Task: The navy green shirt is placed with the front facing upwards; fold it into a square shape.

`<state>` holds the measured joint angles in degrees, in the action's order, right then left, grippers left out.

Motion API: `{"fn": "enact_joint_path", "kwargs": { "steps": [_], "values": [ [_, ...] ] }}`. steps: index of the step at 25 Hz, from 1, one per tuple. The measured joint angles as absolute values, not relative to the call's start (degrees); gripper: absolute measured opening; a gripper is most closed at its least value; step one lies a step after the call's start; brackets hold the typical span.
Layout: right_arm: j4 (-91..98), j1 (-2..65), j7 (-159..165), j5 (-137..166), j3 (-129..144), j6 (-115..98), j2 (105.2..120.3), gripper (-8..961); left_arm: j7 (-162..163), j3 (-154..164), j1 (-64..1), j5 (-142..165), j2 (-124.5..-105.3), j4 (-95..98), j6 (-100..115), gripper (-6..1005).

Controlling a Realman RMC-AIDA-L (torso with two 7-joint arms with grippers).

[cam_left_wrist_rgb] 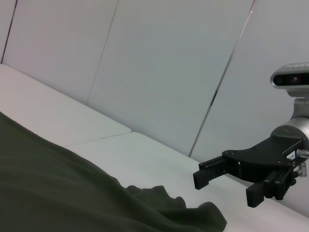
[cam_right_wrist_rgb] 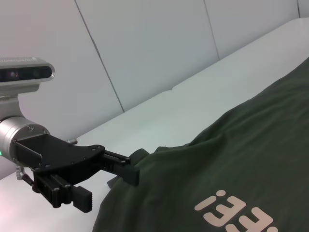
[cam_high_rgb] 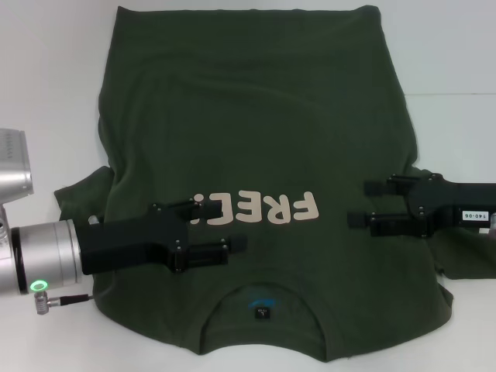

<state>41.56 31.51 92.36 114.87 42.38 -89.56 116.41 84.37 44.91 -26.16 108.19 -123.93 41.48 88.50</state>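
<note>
The navy green shirt [cam_high_rgb: 256, 132] lies flat on the white table, front up, its cream lettering [cam_high_rgb: 260, 208] across the chest and the collar with its tag [cam_high_rgb: 260, 310] toward the near edge. My left gripper [cam_high_rgb: 219, 225] is open above the shirt's left chest, nothing between its fingers. It also shows in the right wrist view as the left gripper [cam_right_wrist_rgb: 107, 189] over the shirt [cam_right_wrist_rgb: 231, 174]. My right gripper [cam_high_rgb: 363, 203] is open above the right side of the chest, holding nothing. The left wrist view shows this right gripper [cam_left_wrist_rgb: 224, 189] beyond the shirt [cam_left_wrist_rgb: 58, 188].
The white table [cam_high_rgb: 46, 93] surrounds the shirt. A sleeve [cam_high_rgb: 81, 198] sticks out on the left, and the other sleeve [cam_high_rgb: 465, 260] lies under my right arm. White wall panels [cam_left_wrist_rgb: 159, 72] stand behind the table.
</note>
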Motion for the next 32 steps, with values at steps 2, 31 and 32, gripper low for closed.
{"fn": "enact_joint_path", "kwargs": {
  "steps": [2, 31, 32],
  "values": [
    [41.6, 31.5, 92.4, 114.9, 42.2, -89.6, 116.42, 902, 84.4, 44.9, -26.2, 108.2, -123.93, 41.5, 88.5, 813],
    [41.0, 32.1, 92.3, 113.7, 41.5, -89.6, 117.3, 897, 95.9, 37.1, -24.5, 108.0, -123.71, 41.5, 82.4, 818],
    [41.0, 32.2, 92.3, 113.7, 41.5, -89.6, 117.36, 897, 96.1, 36.2, -24.2, 108.1, -123.65, 41.6, 82.6, 818]
  ]
}}
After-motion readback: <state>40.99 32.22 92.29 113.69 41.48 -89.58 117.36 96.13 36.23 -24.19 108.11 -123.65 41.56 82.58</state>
